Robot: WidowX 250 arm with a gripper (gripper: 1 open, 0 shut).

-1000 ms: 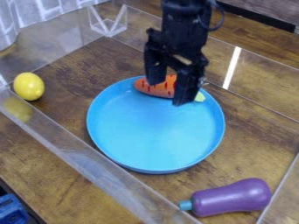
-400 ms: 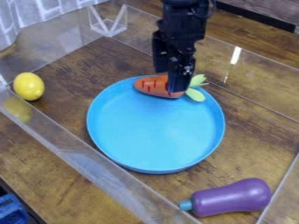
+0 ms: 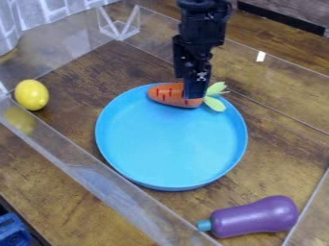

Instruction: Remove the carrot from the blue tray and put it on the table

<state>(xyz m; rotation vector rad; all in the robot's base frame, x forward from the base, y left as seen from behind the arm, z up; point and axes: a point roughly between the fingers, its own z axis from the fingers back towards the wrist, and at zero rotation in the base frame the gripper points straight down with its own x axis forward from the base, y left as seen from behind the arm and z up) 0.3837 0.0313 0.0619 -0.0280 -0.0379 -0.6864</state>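
Gripper (image 3: 194, 88) spread wide, pointing straight down over carrot (image 3: 172, 94), nothing pinched. Carrot lying on its side at far rim of blue tray (image 3: 174, 159), leafy top to the right. Likely light, soft fabric with stitched lines. Best taken across orange mid-body, not the leaves. Table (image 3: 90, 77) glossy wood-grain, clear walls around. Lemon (image 3: 31, 94) far left, eggplant (image 3: 255, 216) near right; free room beside tray.

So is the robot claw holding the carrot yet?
No, nothing is held. The open gripper is down at the carrot in the blue tray.
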